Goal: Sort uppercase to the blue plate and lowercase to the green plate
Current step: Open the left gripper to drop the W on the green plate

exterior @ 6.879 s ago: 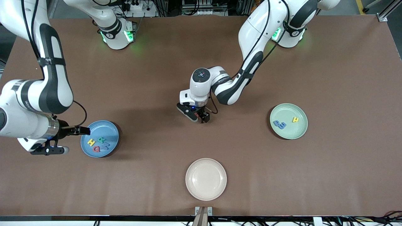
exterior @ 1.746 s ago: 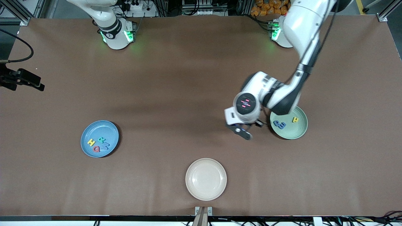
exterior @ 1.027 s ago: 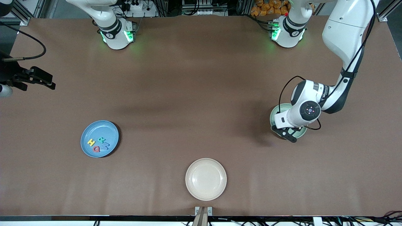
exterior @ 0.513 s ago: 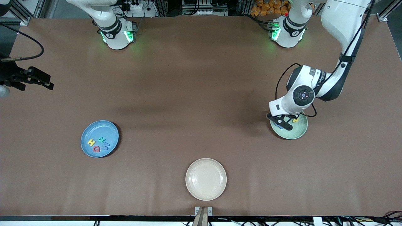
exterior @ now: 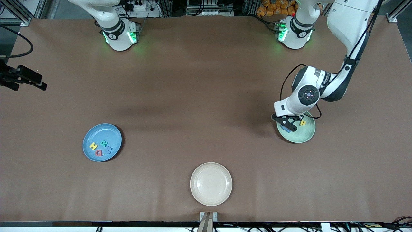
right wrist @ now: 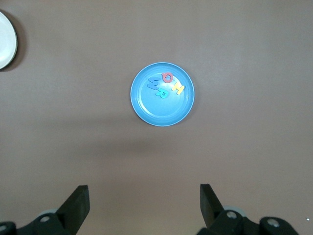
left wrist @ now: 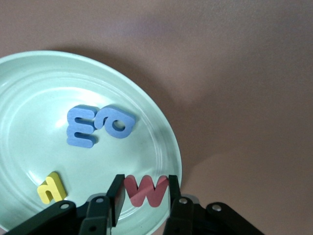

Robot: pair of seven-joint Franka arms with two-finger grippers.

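Holding the red-pink foam w (left wrist: 146, 190) pinched between its fingers, the left gripper (exterior: 287, 124) hangs over the green plate (exterior: 304, 137) at right of the front view; best lowered onto bare glaze clear of the blue a (left wrist: 117, 121), blue m (left wrist: 81, 126) and yellow h (left wrist: 51, 187), then released. The right gripper (right wrist: 144, 205), fingers wide apart and empty, waits at upper left, well above the glossy blue plate (exterior: 111, 132) carrying the capitals (exterior: 100, 148).

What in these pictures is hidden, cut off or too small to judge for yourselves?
- Front view: the left gripper covers the blue letters on the green plate.
- Left wrist view: the green plate's rim is cut off by the picture's edge.
- Left wrist view: whether the red-pink letter touches the plate.
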